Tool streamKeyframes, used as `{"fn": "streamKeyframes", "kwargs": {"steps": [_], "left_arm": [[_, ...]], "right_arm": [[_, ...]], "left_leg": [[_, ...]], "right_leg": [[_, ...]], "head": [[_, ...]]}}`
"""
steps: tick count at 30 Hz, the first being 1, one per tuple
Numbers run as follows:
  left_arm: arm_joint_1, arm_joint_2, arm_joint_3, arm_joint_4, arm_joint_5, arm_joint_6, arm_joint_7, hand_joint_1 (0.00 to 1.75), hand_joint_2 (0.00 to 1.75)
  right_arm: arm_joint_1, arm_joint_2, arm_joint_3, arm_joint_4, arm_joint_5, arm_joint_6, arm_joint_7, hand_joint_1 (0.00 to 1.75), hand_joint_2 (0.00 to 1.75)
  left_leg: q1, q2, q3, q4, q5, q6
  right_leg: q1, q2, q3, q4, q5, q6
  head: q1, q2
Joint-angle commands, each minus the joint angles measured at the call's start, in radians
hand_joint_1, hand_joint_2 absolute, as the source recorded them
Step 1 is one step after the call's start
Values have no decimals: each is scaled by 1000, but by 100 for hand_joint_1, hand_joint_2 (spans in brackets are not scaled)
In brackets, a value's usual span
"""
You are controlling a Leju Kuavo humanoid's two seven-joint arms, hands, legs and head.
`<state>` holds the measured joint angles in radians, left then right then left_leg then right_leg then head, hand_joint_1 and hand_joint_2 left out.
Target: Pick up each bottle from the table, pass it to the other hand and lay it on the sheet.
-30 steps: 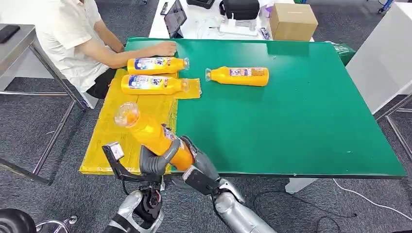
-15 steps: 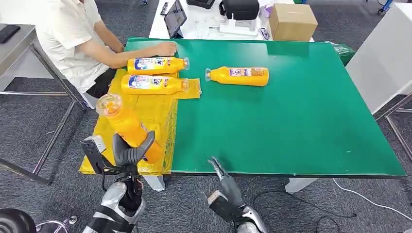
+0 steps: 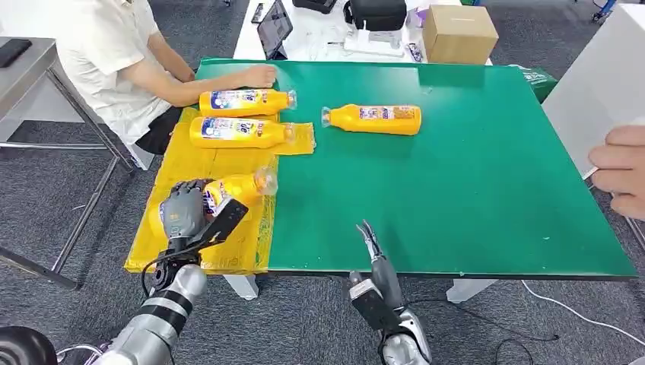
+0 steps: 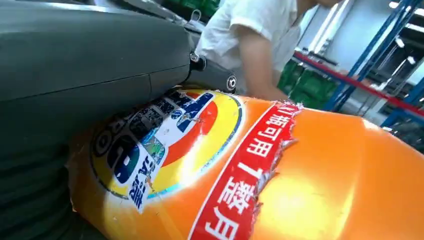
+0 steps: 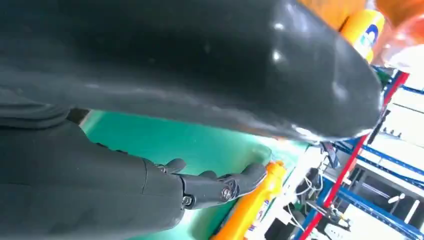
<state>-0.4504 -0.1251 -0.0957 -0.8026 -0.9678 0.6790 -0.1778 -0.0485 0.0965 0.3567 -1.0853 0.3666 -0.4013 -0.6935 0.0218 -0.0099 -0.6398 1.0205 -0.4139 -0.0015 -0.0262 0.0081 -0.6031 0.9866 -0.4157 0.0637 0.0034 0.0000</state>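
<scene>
Gripping the bottle (image 3: 232, 188) in my left hand (image 3: 185, 210), I hold it on its side low over the yellow sheet (image 3: 190, 243), cap toward the green table (image 3: 471, 190), so it can lie parallel to the two bottles (image 3: 239, 115) already resting further up the sheet near the seated person (image 3: 122, 61). One more bottle (image 3: 373, 119) waits on the green, so my right hand (image 3: 378, 262) hangs empty, fingers straight, at the near edge.
</scene>
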Motion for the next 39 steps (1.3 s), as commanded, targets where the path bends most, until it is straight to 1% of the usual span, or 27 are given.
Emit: {"fn": "streamKeyframes", "kwargs": {"steps": [1,2,3,4,6,7,9,10,12,13,14,15,16,17,19,22,23,25,27,28,30,31,32,33,34,38,39], "left_arm": [[-178,27,-41,310,-67,-148,122,175,175],[-196,26,-39,334,-65,-165,135,175,175],[-214,26,-44,364,-70,-178,142,164,175],[-224,25,-51,384,-77,-193,147,134,175],[-236,22,-55,411,-74,-235,147,17,175],[-240,23,-64,423,-79,-265,151,0,175],[-237,26,-81,428,-88,-308,149,0,175],[-235,26,-83,427,-88,-316,145,0,175],[-234,27,-89,423,-75,-389,117,0,175],[-231,29,-106,414,-69,-453,87,0,175],[-228,30,-107,407,-65,-464,83,0,175],[-224,33,-131,391,-68,-489,72,0,175],[-221,33,-139,381,-63,-503,58,0,175],[-216,29,-138,366,-43,-523,31,0,175],[-196,19,-124,327,31,-596,-74,0,175],[-123,21,-142,200,160,-690,-198,0,175],[-111,23,-151,175,177,-694,-199,0,175],[-37,-2,-163,31,276,-642,-242,0,175],[-37,-2,-163,31,276,-642,-242,0,175],[-37,-2,-163,31,276,-642,-242,0,175],[25,-45,-138,-92,362,-489,-290,0,175],[88,-78,-180,-212,436,-408,-287,0,175],[127,-87,-230,-291,460,-340,-310,0,175],[152,-82,-288,-354,477,-289,-303,0,175],[161,-83,-308,-374,477,-276,-290,0,175],[161,-71,-319,-385,484,-269,-288,0,175],[166,-67,-339,-412,521,-207,-328,0,175]], "right_arm": [[-12,18,-33,-42,26,51,-5,0,0],[-15,19,-20,-53,35,61,-5,0,0],[-16,22,-10,-64,40,70,-5,0,0],[-15,24,-6,-71,40,76,-5,0,0],[-14,22,-4,-78,33,88,-4,0,0],[-14,20,-8,-70,32,88,-5,0,0],[-14,20,-20,-57,23,82,-5,0,0],[-12,17,-20,-59,18,81,-5,0,0],[-9,14,-23,-60,-5,77,-5,0,0],[-4,14,-27,-76,-40,76,-5,0,0],[-4,10,-26,-76,-44,73,-5,0,0],[-3,9,-25,-80,-59,58,-5,0,0],[-5,7,-24,-77,-64,55,-5,0,0],[-5,4,-22,-78,-59,44,-5,0,0],[-5,0,-15,-80,-73,48,-5,0,0],[-6,-18,17,-78,-92,24,-5,0,0],[-7,-20,21,-77,-97,21,-5,0,0],[-4,-30,35,-80,-107,-4,-5,0,0],[-4,-30,35,-80,-107,-4,-5,0,0],[-4,-30,35,-80,-107,-4,-5,0,0],[-1,-35,40,-82,-99,-32,-5,0,0],[18,-35,28,-88,-101,-56,-5,0,0],[29,-41,30,-108,-109,-64,-5,0,0],[34,-48,37,-112,-111,-70,-5,0,0],[35,-48,37,-113,-111,-72,-5,0,0],[30,-47,38,-107,-110,-72,-5,0,0],[29,-50,43,-110,-109,-90,-5,0,0]], "left_leg": [[0,1,6,0,-2,2],[0,0,2,0,-1,1],[0,-1,5,0,-2,1],[0,0,2,0,-1,1],[0,0,6,0,-2,1],[0,0,4,-1,-1,1],[0,1,8,-1,-1,2],[0,1,6,-1,-1,1],[0,1,5,-1,-1,1],[1,3,10,-1,-3,2],[0,0,5,-1,-1,1],[1,0,10,-1,-3,2],[-1,-1,7,-2,-1,1],[-1,-2,7,-1,-1,1],[0,-1,10,-2,-1,2],[-1,-1,10,-2,-1,1],[-1,-2,10,-2,0,1],[-1,-4,10,-1,0,1],[-1,-3,9,-1,-1,1],[0,-1,12,-2,-2,3],[0,-4,8,0,-1,1],[0,-5,8,0,-1,1],[0,-6,10,0,-3,2],[0,-6,7,0,-1,1],[0,-5,9,1,-3,2],[-1,-4,5,0,-2,1],[-1,-4,6,0,-2,1]], "right_leg": [[1,-1,6,-1,-2,-3],[0,-2,2,0,-1,-2],[1,-3,5,0,-2,-3],[1,-2,2,0,-1,-3],[2,-2,7,0,-2,-5],[1,-1,4,0,-1,-3],[1,-1,8,-1,-1,-5],[1,-1,6,-1,-1,-3],[1,0,5,-1,-1,-2],[2,0,10,-2,-2,-5],[0,-1,5,-1,-1,-2],[2,-2,10,-2,-3,-4],[0,-2,8,-1,-1,-2],[0,-2,9,-1,-1,-3],[1,-2,12,-2,-1,-4],[0,-1,11,-2,-1,-3],[0,-2,12,-2,-1,-3],[0,-2,11,-2,-1,-2],[0,-2,11,-2,-1,-2],[1,-1,14,-3,-2,-4],[1,-3,9,-1,-1,-2],[1,-4,10,-1,-2,-3],[1,-6,12,-2,-3,-4],[0,-5,9,-1,-2,-2],[1,-5,11,-1,-4,-3],[0,-3,7,-1,-2,-2],[0,-3,8,-1,-2,-3]], "head": [[0,0],[0,0],[0,0],[0,0],[0,0],[0,0],[-1,0],[0,0],[-1,0],[0,0],[0,0],[0,0],[0,0],[0,0],[0,0],[0,0],[0,0],[0,0],[0,0],[0,0],[0,0],[0,0],[0,0],[0,0],[-1,0],[0,0],[0,0]]}}
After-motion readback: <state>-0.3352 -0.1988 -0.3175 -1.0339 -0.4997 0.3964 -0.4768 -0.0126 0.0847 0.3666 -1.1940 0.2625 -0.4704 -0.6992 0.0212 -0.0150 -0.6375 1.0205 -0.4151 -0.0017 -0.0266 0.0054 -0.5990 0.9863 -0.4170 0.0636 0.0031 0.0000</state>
